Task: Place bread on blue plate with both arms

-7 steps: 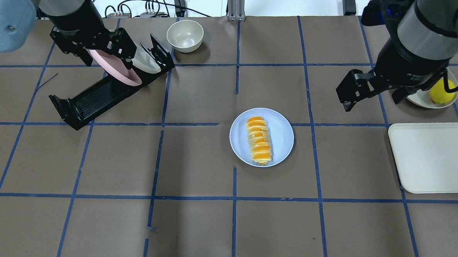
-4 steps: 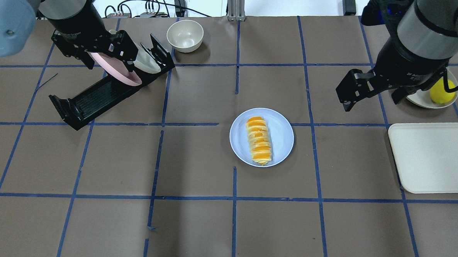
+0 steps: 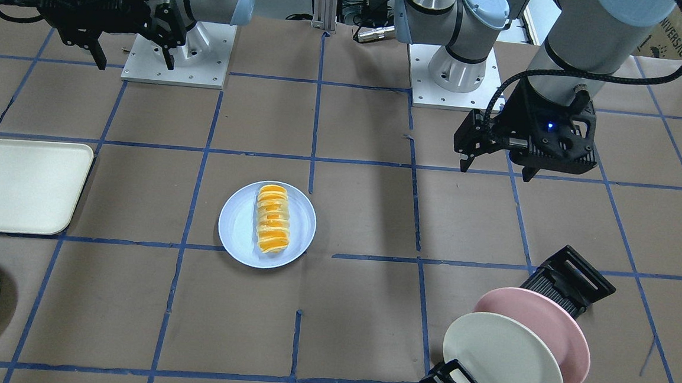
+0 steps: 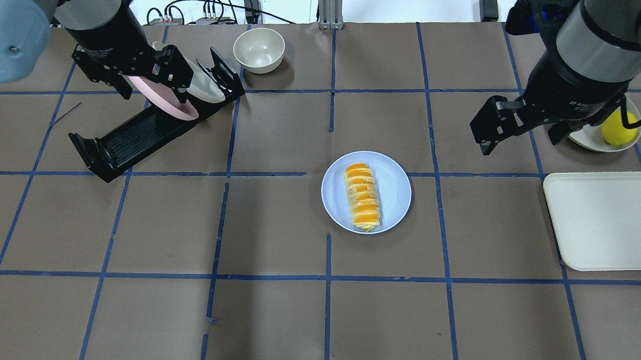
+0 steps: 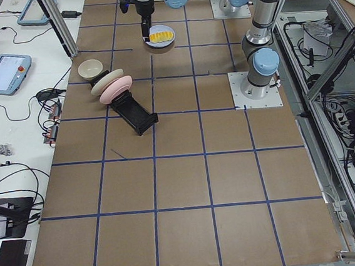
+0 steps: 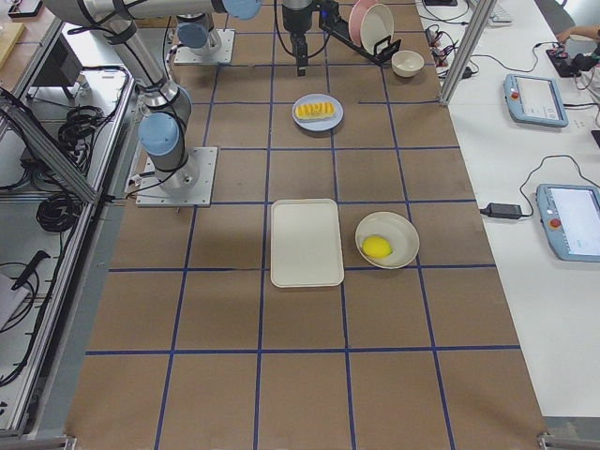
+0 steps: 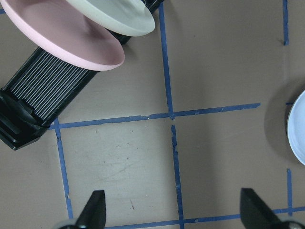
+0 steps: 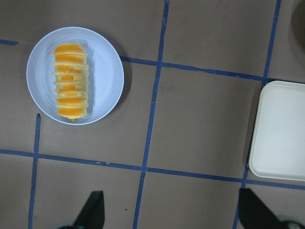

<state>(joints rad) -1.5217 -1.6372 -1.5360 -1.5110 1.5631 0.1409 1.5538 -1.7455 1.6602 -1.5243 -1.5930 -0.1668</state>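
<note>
Already on blue plate (image 4: 396, 188) mid-table, lying lengthwise: bread (image 4: 362, 197), probably soft, light, squashable, so best pinched gently at both ends. Left gripper (image 7: 174, 214) and right gripper (image 8: 171, 212) spread apart, empty, well off to far left and far right

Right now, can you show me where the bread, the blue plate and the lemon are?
bread (image 4: 362, 197): overhead exterior view, middle of the loaf.
blue plate (image 4: 394, 193): overhead exterior view, bare surface beside the loaf.
lemon (image 4: 614, 133): overhead exterior view, middle of the fruit.
</note>
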